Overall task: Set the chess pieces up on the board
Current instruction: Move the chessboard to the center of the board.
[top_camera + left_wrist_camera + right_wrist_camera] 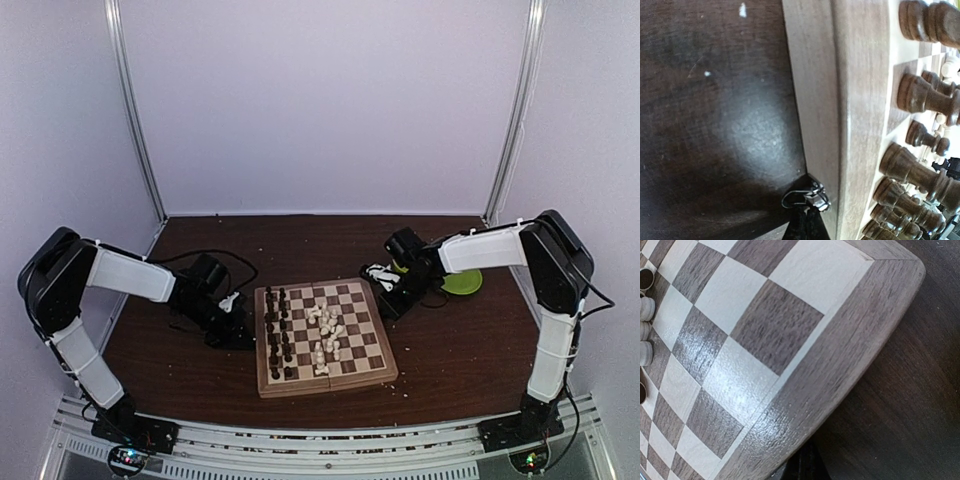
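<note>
the board (322,338) is lying flat in the middle of the table (450,350), its light border showing on every side. the dark chess pieces (278,335) are standing in two rough files along the board's left side. the cream chess pieces (328,328) are crowding in a loose cluster around the centre squares, and some are tipped over.

the left pincer (234,304) is sitting low just beside the board's left edge, fully closed and gripping nothing. in its wrist view a small metal clasp (807,196) on the board's side wall is showing right in front of the fingertips. the right pincer (387,303) is hanging at the board's far right corner, also fully closed with nothing in it. a green plate (462,282) is resting on the table just beyond the right arm, well apart from the board.
</note>
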`<act>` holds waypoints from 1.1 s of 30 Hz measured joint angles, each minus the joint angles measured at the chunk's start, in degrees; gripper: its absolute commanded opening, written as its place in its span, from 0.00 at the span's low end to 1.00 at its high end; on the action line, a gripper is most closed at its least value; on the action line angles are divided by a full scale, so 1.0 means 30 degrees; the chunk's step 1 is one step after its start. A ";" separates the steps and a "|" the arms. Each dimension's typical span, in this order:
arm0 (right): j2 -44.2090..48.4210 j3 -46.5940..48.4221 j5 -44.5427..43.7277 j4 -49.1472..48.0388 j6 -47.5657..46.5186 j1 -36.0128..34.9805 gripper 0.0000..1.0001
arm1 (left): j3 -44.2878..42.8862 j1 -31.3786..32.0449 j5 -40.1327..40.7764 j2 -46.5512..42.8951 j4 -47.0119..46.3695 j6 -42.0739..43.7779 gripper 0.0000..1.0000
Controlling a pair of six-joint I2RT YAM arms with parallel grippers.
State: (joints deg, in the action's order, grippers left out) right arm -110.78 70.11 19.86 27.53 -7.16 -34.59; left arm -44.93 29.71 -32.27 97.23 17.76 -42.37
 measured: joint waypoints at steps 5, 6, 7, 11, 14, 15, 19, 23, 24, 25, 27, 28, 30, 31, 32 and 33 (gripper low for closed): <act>0.0838 -0.1209 0.0328 -0.0517 0.0000 -0.0109 0.00 | 0.0736 0.0146 0.0335 -0.0525 -0.0947 -0.0080 0.00; 0.1158 -0.1639 0.0364 -0.0561 0.0007 -0.0233 0.00 | 0.0896 0.0211 0.0459 -0.0663 -0.1151 -0.0080 0.00; 0.1545 -0.2113 0.0379 -0.0525 -0.0015 -0.0386 0.00 | 0.1035 0.0291 0.0612 -0.0794 -0.1319 -0.0073 0.00; 0.2521 -0.3228 0.0262 0.0007 -0.0080 -0.1122 0.00 | 0.1370 0.0495 0.1056 -0.1093 -0.1727 -0.0036 0.00; 0.2681 -0.3286 0.0058 0.0612 -0.0109 -0.1486 0.00 | 0.1392 0.0510 0.1173 -0.1107 -0.1763 -0.0015 0.00; 0.2681 -0.3249 0.0022 0.0699 -0.0109 -0.1515 0.00 | 0.1399 0.0510 0.1180 -0.1107 -0.1770 -0.0007 0.00; 0.2681 -0.3191 -0.0087 0.0933 -0.0124 -0.1596 0.00 | 0.1479 0.0525 0.1326 -0.1224 -0.1829 0.0000 0.00; 0.2710 -0.3191 0.0452 0.0882 -0.0189 -0.1472 0.03 | 0.1333 0.0984 0.2579 -0.1887 -0.0627 0.0321 0.00; 0.2798 -0.3191 0.0758 0.0831 -0.0262 -0.1260 0.04 | 0.1100 0.1137 0.3133 -0.2047 0.0240 0.0495 0.00; 0.2994 -0.3191 0.1035 0.0809 -0.0452 -0.1137 0.05 | 0.0758 0.1260 0.3774 -0.2215 0.1275 0.0685 0.00; 0.3679 -0.3257 0.1421 0.0707 -0.0780 -0.0685 0.09 | -0.0306 0.1443 0.5268 -0.2535 0.3708 0.1100 0.00; 0.4248 -0.3402 0.1559 0.0561 -0.1005 -0.0386 0.11 | -0.1005 0.1472 0.5982 -0.2732 0.4860 0.1319 0.00; 0.5719 -0.3767 0.1749 0.0379 -0.1406 0.0270 0.15 | -0.2747 0.1472 0.7446 -0.3220 0.6870 0.1872 0.01; 0.6484 -0.3883 0.1851 0.0357 -0.1654 0.0561 0.16 | -0.3993 0.1472 0.8233 -0.3446 0.7927 0.2215 0.02; 0.7264 -0.3920 0.1923 0.0372 -0.1909 0.0874 0.18 | -0.5034 0.1472 0.8779 -0.3585 0.8524 0.2543 0.04; 0.7949 -0.3912 0.1938 0.0357 -0.2215 0.1086 0.20 | -0.6156 0.1472 0.9311 -0.3672 0.9107 0.2943 0.06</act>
State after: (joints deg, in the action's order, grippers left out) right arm -86.94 58.37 25.67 28.60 -13.80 -31.33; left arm -63.40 34.13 -4.34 86.21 45.08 -33.54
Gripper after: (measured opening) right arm 0.156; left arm 0.015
